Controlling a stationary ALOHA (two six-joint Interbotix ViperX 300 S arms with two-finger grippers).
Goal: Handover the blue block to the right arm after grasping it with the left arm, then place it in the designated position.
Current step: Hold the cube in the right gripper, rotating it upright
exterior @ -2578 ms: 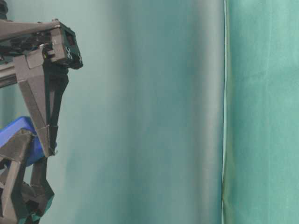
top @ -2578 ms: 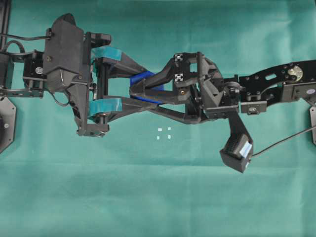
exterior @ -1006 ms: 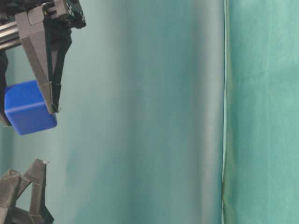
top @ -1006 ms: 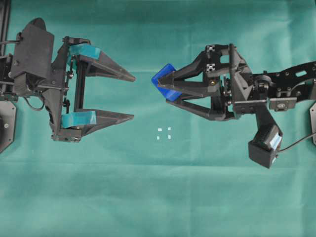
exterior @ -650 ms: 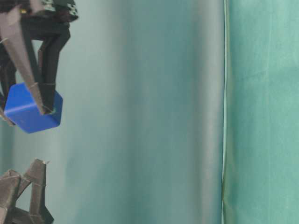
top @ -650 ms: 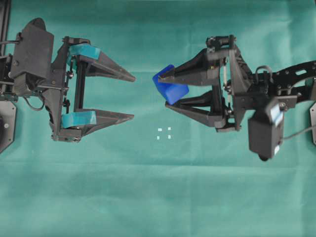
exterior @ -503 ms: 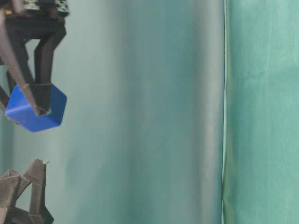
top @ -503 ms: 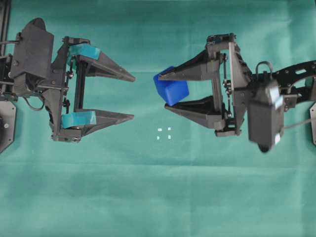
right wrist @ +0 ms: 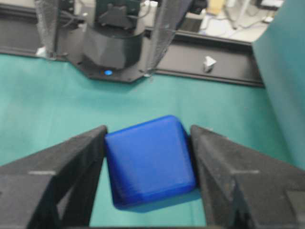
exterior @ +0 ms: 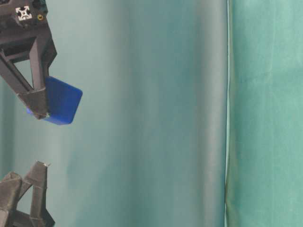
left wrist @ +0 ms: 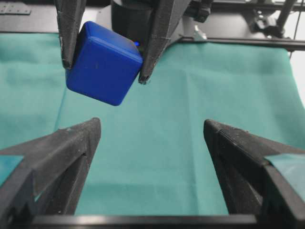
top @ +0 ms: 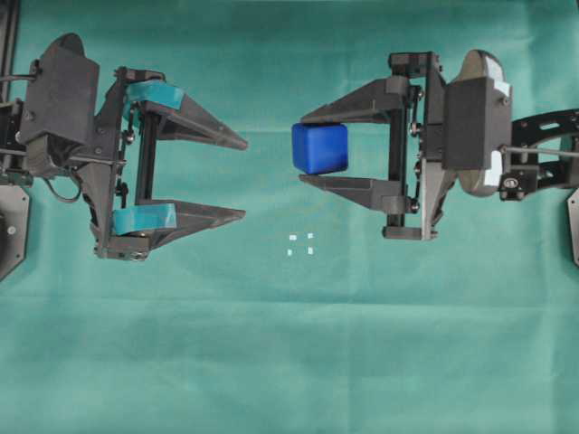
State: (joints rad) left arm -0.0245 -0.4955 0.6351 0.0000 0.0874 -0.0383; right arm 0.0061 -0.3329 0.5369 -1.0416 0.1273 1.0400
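Above the green cloth (top: 271, 344), the right gripper (top: 301, 149) pinched the blue block (top: 319, 148) between its plain black fingers, off the table beside the designated position (top: 300, 244). The teal-taped left gripper (top: 242, 177) stood spread wide, holding nothing. No readable writing showed.

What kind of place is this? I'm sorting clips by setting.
Probably a robotics lab bench: two black arms face each other over a green cloth, the right hand holds a blue block, and tiny white marks are set on the cloth. Cluttered work surfaces show behind.
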